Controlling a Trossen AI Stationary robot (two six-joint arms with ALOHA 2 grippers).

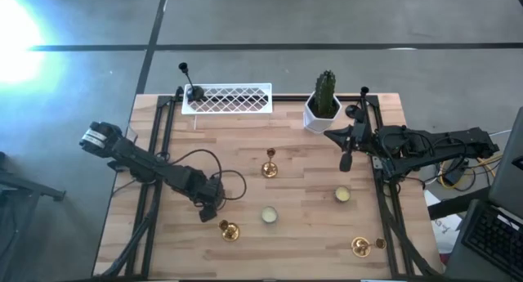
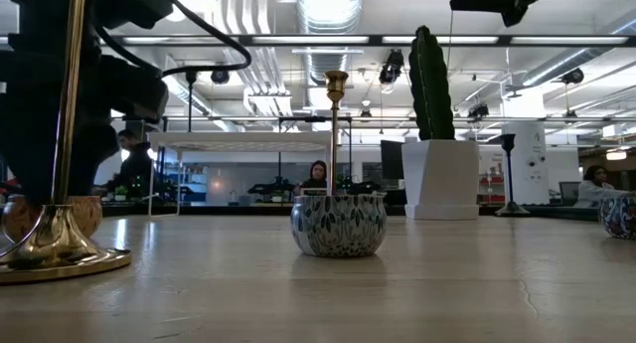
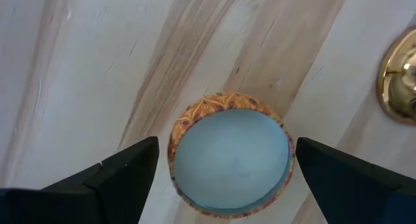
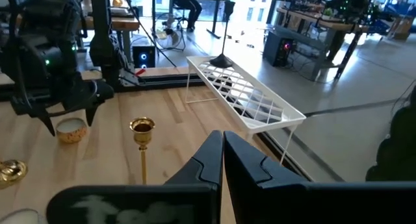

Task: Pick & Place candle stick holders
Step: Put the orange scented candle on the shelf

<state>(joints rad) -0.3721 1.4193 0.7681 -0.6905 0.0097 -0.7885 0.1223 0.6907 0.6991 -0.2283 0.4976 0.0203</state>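
My left gripper (image 3: 226,146) points down, open, over a low round cup holder (image 3: 227,156) with an orange patterned wall and a pale blue inside. The cup stands on the table, one finger on each side of it. Whether the fingers touch it I cannot tell. In the high view the gripper (image 1: 207,210) hides the cup. A gold stemmed holder (image 1: 229,230) stands just beside it, toward the near edge. My right gripper (image 1: 346,161) hangs shut and raised near the cactus pot (image 1: 323,109).
Another gold stemmed holder (image 1: 270,166) stands mid-table, one low cup in front of it and another to its right, a third gold holder (image 1: 359,246) near the front right. A white lattice tray (image 1: 229,98) with a black stemmed holder (image 1: 189,87) sits at the far edge.
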